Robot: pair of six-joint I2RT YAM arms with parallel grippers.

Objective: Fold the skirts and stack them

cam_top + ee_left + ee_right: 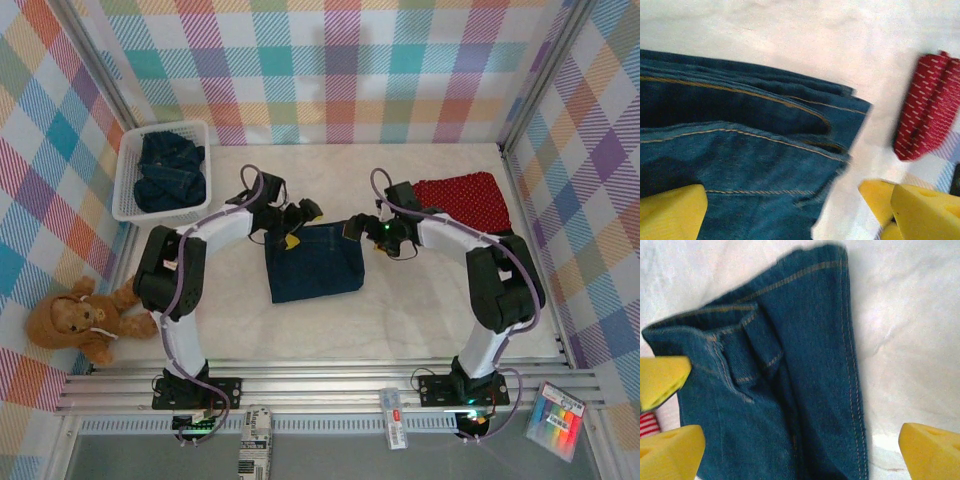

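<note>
We see the folded dark blue denim skirt [314, 262] lying flat in the middle of the frame on the white table [420, 310]. It forms a neat rectangle, so we judge this fold finished. The left gripper [297, 228] hovers at its upper left corner and the right gripper [360, 228] at its upper right corner. Each has its yellow fingers [670, 445] spread wide and clamped on nothing, with the denim lying loose beneath them in both wrist views. That placement suits two arms working one edge together, a corner each.

At the upper right of the frame, just beyond the right gripper, lies the folded red skirt with small white dots [462, 198]. To us it looks like a fair base for the stack. At the upper left, the white plastic mesh basket [128, 175] holds crumpled dark denim garments [172, 172], which we take to be waiting their turn.
</note>
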